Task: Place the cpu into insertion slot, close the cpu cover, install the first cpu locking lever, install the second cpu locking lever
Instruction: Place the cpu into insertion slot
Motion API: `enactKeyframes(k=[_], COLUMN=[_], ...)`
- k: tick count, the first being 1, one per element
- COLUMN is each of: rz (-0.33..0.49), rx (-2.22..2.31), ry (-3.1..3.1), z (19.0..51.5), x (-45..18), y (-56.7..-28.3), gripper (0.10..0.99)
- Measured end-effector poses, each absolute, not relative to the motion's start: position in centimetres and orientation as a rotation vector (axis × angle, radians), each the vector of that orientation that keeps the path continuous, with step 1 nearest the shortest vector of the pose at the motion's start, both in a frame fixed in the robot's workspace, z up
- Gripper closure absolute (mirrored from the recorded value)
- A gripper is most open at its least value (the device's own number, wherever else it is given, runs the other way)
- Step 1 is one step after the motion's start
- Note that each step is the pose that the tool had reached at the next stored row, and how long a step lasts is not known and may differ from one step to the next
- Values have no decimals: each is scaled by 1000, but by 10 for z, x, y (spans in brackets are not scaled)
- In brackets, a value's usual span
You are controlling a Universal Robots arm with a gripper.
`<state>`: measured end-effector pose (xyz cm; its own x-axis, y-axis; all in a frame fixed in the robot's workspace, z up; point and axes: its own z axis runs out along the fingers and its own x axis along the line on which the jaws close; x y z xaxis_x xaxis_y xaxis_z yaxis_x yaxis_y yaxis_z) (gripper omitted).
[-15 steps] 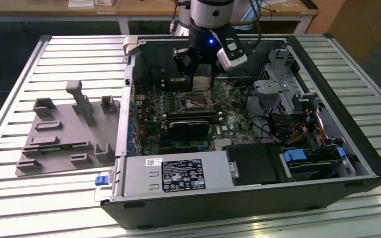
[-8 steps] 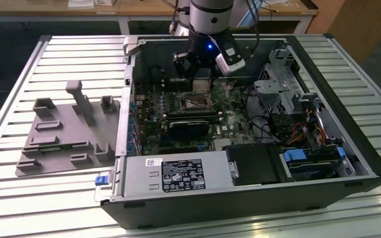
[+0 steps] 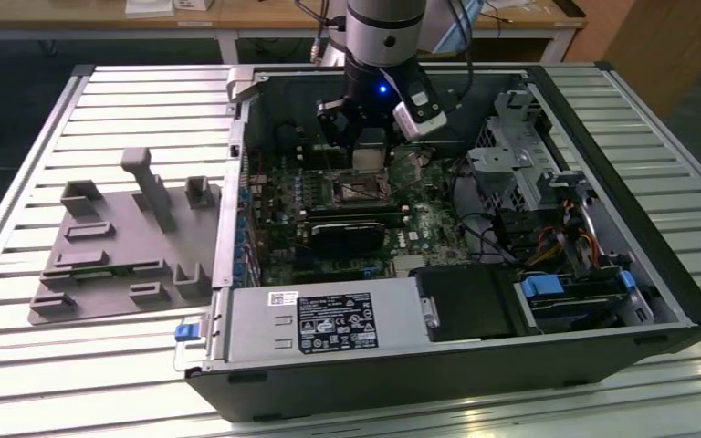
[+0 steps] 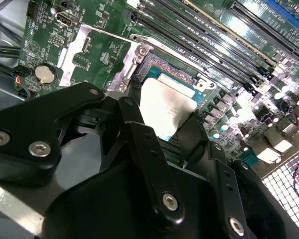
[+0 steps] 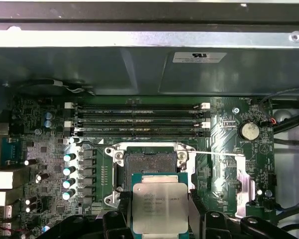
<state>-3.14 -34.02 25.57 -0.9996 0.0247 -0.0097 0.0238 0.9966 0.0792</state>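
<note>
The black two-fingered gripper (image 5: 160, 196) is closed partway on the flat square cpu (image 5: 159, 206) with its pale silvery metal top. One finger presses each of two opposite edges, so the underside hangs free and level. In the first wrist view the cpu overlaps one rim of the square black insertion slot (image 5: 148, 167), which lies bare near the middle of the green circuit board (image 5: 224, 124), beside the long memory slots (image 5: 139, 119). The cpu looks raised above the slot, not seated. The thin silvery cpu cover (image 4: 125, 68) is swung back, leaving the slot open. Fine print covers the cpu's top, and a white label (image 5: 199, 57) sits on the case wall; neither is legible.
</note>
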Motion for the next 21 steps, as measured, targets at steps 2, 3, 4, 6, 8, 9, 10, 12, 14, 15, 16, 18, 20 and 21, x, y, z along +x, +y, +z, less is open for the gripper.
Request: enactKeyframes(k=[2, 3, 4, 6, 8, 9, 10, 12, 14, 15, 16, 18, 20, 21], rz=[124, 124, 123, 123, 122, 122, 122, 121, 120, 120, 119, 118, 117, 116], rx=[42, 68, 95, 154, 210, 238, 265, 324, 378, 404, 432, 485, 538, 566], ry=[3128, 3127, 3126, 3122, 3117, 3114, 3111, 3104, 3097, 3093, 3088, 3079, 3069, 3063], z=[256, 255, 255, 255, 254, 254, 254, 253, 253, 253, 252, 252, 252, 252], x=[-31, -31, -31, -31, -31, -31, -31, -31, -31, -31, -31, -31, -31, -31], y=[-340, -340, -340, -340, -340, -340, -340, -340, -340, -340, -340, -340, -340, -340], gripper=[549, 549, 549, 549, 549, 549, 549, 549, 549, 549, 549, 549, 549, 549])
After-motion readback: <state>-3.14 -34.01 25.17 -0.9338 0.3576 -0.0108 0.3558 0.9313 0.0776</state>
